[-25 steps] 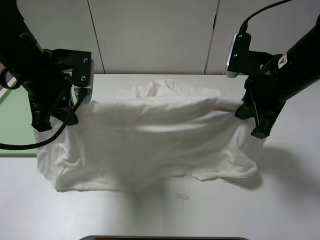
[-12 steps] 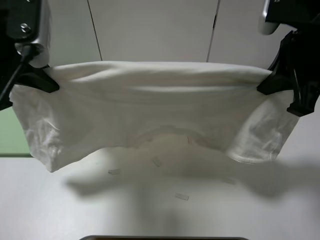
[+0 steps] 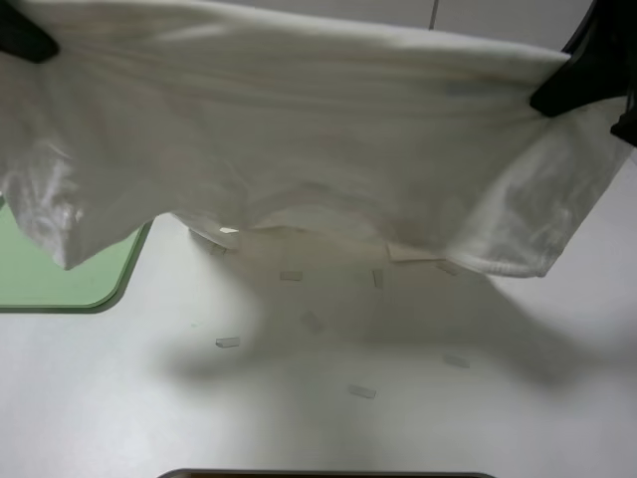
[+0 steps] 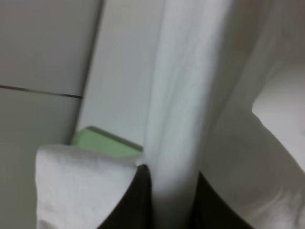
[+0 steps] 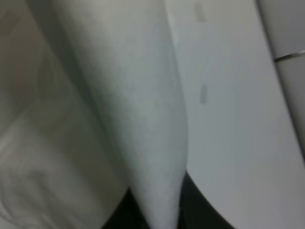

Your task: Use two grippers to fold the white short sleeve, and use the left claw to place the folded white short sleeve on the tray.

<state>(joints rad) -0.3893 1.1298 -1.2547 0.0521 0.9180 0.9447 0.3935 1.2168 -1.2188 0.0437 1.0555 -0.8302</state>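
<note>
Two ends of the shirt [image 3: 299, 129] are clamped by the left gripper [image 4: 170, 202] and right gripper [image 3: 562, 90], so it is hung stretched between them; folding and placing on the tray [image 3: 60, 284] below are judged undone.

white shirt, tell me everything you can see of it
The shirt is plain white, soft, wrinkled cloth, stretched wide in the air between the left gripper and right gripper, each shut on an upper corner. A sleeve droops at each end; the lower edge hangs above the table.
</note>
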